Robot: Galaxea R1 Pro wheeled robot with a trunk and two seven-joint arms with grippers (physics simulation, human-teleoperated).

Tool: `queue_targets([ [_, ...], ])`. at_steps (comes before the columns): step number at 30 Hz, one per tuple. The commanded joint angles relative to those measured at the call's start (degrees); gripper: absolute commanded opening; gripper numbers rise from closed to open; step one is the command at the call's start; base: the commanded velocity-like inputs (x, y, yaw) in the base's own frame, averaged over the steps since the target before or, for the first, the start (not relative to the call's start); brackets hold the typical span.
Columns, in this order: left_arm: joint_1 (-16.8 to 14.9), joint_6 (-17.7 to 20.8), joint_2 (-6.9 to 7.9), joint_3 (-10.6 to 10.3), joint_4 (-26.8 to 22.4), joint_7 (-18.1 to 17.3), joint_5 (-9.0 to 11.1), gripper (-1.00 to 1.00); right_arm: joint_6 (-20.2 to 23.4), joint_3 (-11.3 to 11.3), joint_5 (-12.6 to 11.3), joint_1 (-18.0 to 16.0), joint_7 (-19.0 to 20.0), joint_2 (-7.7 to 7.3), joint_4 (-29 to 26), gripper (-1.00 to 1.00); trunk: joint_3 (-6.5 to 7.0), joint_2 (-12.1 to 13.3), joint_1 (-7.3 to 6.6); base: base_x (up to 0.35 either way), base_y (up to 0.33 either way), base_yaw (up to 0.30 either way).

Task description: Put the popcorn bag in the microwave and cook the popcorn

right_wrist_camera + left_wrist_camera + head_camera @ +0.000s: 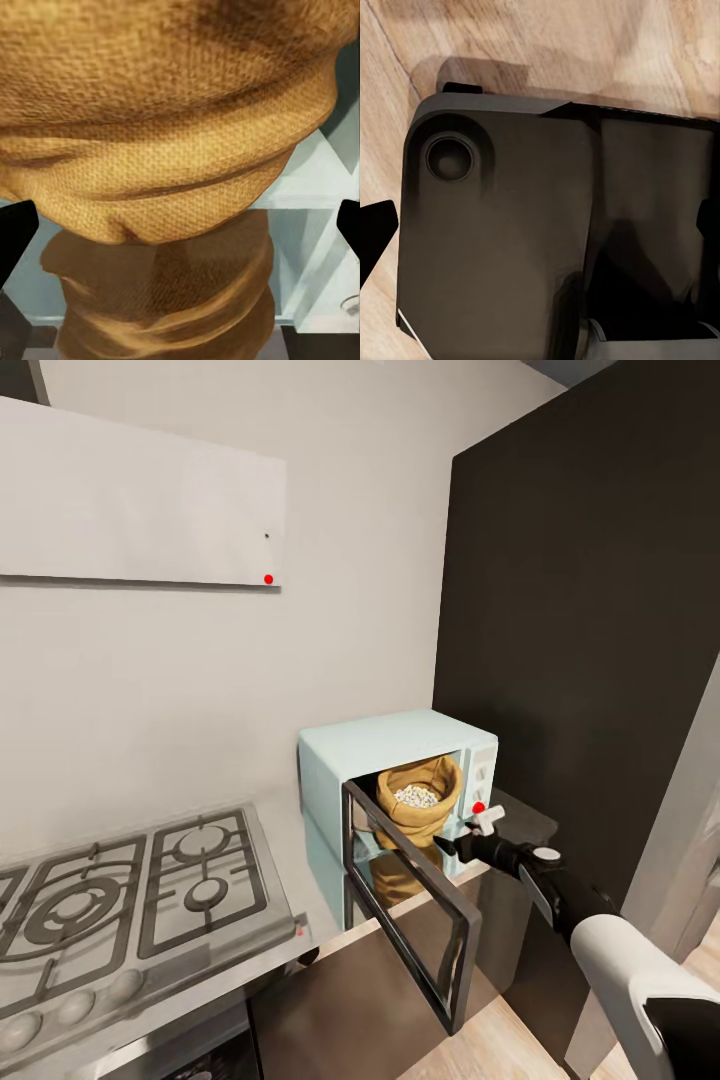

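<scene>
our right arm reaches in low, its gripper [450, 847] spread at the microwave [395, 800] mouth, pinching nothing. the popcorn bag [418, 796] sits tilted inside, popcorn [416, 796] showing. we should draw straight back, clear the open door [410, 905], then swing it shut. left gripper: cannot tell.

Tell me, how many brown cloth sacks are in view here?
1. The tan-brown burlap sack sits inside the pale mint-blue microwave, door open. The darker sack shape beneath it looks like its reflection, not a second one.
</scene>
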Motion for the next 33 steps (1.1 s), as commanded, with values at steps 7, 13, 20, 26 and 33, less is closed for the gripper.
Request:
queue_targets([
  [7, 0.0, 0.0, 0.22, 0.4, -0.1, -0.2, 0.3, 1.00, -1.4, 0.1, -1.2, -0.1, 0.3, -0.06, 0.1, 1.00, -0.06, 0.0, 0.01, 0.120, 0.000, 0.000],
  [13, 0.0, 0.0, 0.24, 0.4, -0.1, -0.2, 0.3, 1.00, -1.4, 0.1, -1.2, 0.0, 0.3, -0.03, 0.5, 1.00, -0.06, 0.0, 0.01, 0.245, 0.000, 0.000],
  [20, 0.0, 0.0, 0.24, 0.4, -0.1, -0.2, 0.3, 1.00, -1.4, 0.1, -1.2, 0.0, 6.8, 1.04, 0.9, 1.00, -0.06, 0.0, 0.01, 0.064, 0.000, 0.000],
  [26, 0.0, 0.0, 0.24, 0.4, -0.4, -0.2, 0.3, 1.00, -1.4, 0.2, -1.0, 0.0, 9.5, 2.64, 1.9, 1.00, -0.06, 0.0, 0.01, 0.001, 0.000, 0.000],
  [33, 0.0, 0.0, 0.24, 0.4, -0.5, -0.1, 0.3, 1.00, -1.6, -0.2, -1.1, 0.0, 9.7, 3.42, 1.0, 1.00, -0.06, 0.0, 0.01, 0.000, 0.000, 0.000],
])
